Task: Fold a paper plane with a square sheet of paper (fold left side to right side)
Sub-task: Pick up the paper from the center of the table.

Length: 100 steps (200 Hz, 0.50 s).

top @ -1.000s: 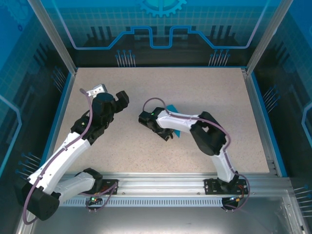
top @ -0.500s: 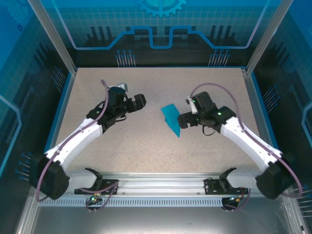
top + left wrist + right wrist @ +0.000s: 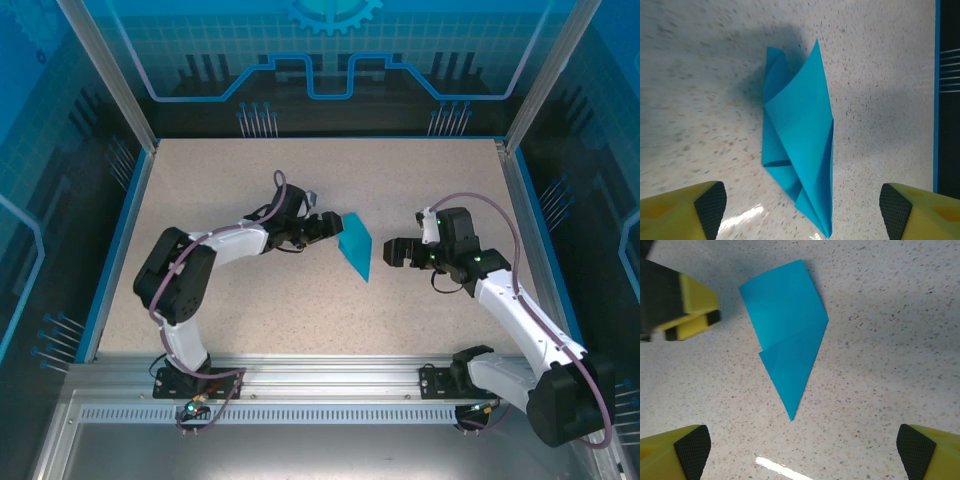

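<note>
Lying flat on the speckled beige tabletop (image 3: 250, 180), the slim pointed dart of bright blue folded paper (image 3: 355, 245) shows layered creases, one sharp tip and a slightly curled flap at its blunt end. The left pincer (image 3: 332, 226), just beside it, stands wide. The right pincer (image 3: 390, 253), near its other side, gapes wide too, with yellow fingers (image 3: 660, 452) and black textured pads (image 3: 692, 450).

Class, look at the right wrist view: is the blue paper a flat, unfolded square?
No, the paper is folded into a narrow shape with a sharp point and overlapping layers.
</note>
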Each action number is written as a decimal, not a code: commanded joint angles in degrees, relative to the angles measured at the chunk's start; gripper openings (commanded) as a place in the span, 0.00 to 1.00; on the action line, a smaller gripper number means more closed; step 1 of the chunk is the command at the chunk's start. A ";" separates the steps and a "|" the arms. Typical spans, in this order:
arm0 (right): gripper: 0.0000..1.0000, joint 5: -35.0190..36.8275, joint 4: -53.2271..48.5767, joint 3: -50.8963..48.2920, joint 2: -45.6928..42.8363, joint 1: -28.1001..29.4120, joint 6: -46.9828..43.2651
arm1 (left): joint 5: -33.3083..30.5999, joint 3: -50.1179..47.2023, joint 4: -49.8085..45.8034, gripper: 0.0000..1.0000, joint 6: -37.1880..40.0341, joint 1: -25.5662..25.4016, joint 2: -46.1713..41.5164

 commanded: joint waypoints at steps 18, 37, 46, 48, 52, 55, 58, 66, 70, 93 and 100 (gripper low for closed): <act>0.99 -6.71 3.16 -1.47 -2.05 -2.92 0.26 | 4.12 6.20 3.13 0.80 -1.77 -1.20 5.33; 0.99 -9.13 3.44 -1.39 -1.33 -4.18 0.23 | 4.57 8.36 2.43 0.76 -1.83 -1.47 8.10; 0.99 -9.24 3.39 -1.31 -1.37 -4.38 0.19 | 4.76 9.45 1.80 0.72 -2.09 -1.63 9.37; 0.99 -9.17 3.39 -1.33 -1.40 -4.44 0.21 | 4.79 9.70 1.62 0.71 -2.11 -1.65 9.62; 0.99 -9.10 3.33 -1.24 -1.56 -4.51 0.13 | 4.77 10.13 1.26 0.70 -2.05 -1.78 10.09; 1.00 -9.06 3.31 -1.25 -1.66 -4.55 0.04 | 4.77 10.42 0.88 0.69 -1.96 -1.94 10.41; 1.00 -8.91 3.26 -1.13 -1.77 -4.62 -0.12 | 4.70 10.80 0.46 0.68 -1.80 -2.04 10.69; 1.00 -8.80 2.90 -0.88 -1.99 -4.64 -0.37 | 4.24 11.93 -1.04 0.67 -1.10 -2.21 11.35; 0.99 -8.79 2.71 -0.72 -2.02 -4.65 -0.55 | 3.97 12.48 -1.80 0.67 -0.71 -2.39 11.66; 0.99 -9.12 2.08 0.10 -1.94 -5.12 -1.43 | 3.53 13.99 -3.46 0.64 0.03 -2.49 12.98; 0.99 -9.55 2.37 -0.03 -1.85 -5.46 -1.32 | 3.74 13.97 -3.35 0.59 0.08 -2.50 13.16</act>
